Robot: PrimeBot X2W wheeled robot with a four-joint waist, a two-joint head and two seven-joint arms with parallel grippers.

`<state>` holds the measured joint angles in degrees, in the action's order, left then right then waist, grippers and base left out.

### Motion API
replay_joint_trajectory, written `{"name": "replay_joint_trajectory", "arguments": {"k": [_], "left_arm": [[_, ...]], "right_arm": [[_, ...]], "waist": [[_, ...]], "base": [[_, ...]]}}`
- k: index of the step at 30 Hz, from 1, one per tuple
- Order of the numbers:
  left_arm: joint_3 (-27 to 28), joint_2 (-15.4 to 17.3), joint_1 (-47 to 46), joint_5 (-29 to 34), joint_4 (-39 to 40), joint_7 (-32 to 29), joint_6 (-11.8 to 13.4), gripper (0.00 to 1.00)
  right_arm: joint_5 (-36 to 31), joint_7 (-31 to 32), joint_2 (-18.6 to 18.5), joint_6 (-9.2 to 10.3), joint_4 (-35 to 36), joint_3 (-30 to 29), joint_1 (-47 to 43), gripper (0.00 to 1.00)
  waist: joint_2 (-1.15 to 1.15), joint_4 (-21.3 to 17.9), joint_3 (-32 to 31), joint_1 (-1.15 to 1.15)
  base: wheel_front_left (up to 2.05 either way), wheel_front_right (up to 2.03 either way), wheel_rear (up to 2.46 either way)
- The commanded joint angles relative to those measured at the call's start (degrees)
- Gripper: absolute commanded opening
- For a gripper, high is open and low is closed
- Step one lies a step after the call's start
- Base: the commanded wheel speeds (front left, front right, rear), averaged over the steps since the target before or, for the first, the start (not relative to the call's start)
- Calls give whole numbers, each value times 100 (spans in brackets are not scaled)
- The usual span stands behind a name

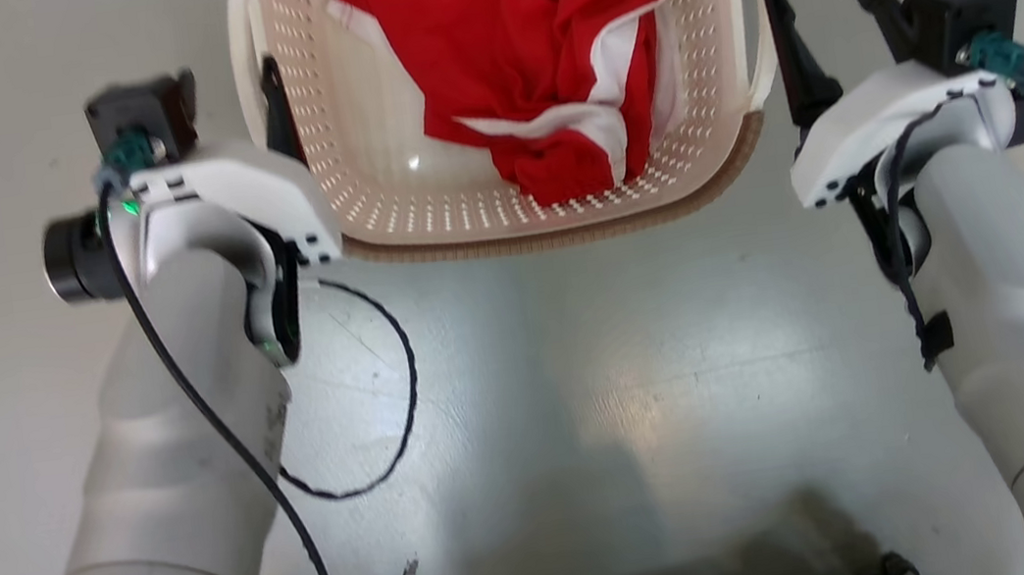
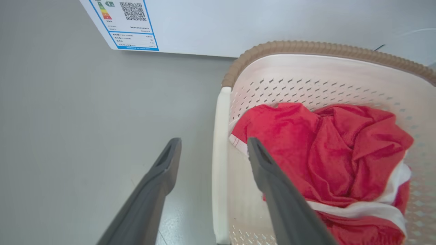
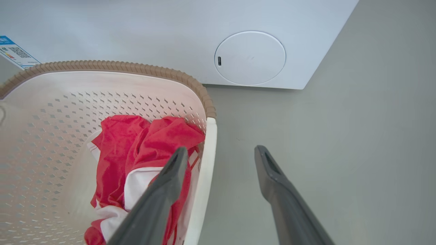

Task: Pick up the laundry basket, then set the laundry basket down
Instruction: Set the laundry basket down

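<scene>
Head view looks down on a grey floor (image 1: 582,367). The laundry basket (image 1: 543,224) appears to rest on it at top centre, between the robot's two pale forearms. A crumpled red and white cloth (image 1: 527,28) lies inside the basket.

Left wrist view shows the left claw (image 2: 214,141) spread wide and straddling the basket's white left handle (image 2: 220,170). One finger is outside over the floor and the other is inside, above the cloth. Neither finger seems to touch the handle.

Right wrist view mirrors this. The right claw (image 3: 221,150) is also wide and holds nothing, with the right handle (image 3: 204,177) between its fingers. A white washer (image 3: 136,27) with a round hatch (image 3: 250,58) stands just beyond the basket's far rim.

The step in hand looks to be backing away after setting the basket down. To do it well, both claws would probably draw back at about the same moment. Each should clear its handle without catching it, so the basket does not skid sideways. The inner fingers should avoid snagging the cloth, which could pull it out. The retreat would likely go best with both claws kept open, since a caught handle could tilt the basket and spill the cloth. With the washer so near, avoiding any forward move seems wise.
</scene>
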<state>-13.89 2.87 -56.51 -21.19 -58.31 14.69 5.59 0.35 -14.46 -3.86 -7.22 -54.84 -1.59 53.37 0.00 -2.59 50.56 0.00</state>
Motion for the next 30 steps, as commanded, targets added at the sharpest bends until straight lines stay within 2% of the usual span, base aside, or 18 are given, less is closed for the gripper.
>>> {"name": "replay_joint_trajectory", "arguments": {"k": [1,8,15,23,30], "left_arm": [[174,119,314,25,108,30,-76,100],[507,76,896,150,480,30,-229,100],[930,64,1394,285,972,30,-349,100],[1398,35,2152,457,1483,30,-610,100],[1794,14,2903,498,2000,30,-805,100]], "right_arm": [[74,-53,99,-26,137,150,-356,100],[203,-53,99,-26,413,447,-752,100],[166,-53,99,-26,991,572,-1100,100],[-24,-53,99,-26,1787,486,-1744,100],[-284,-53,99,-26,2135,278,-2380,100]], "waist": [[0,-4,-275,0],[0,-36,-1024,0],[0,-67,-1738,0],[0,-40,-2632,0],[0,59,-3244,0]], "base": [[0,0,0],[0,0,0],[0,0,0],[0,0,0],[0,0,0]]}}
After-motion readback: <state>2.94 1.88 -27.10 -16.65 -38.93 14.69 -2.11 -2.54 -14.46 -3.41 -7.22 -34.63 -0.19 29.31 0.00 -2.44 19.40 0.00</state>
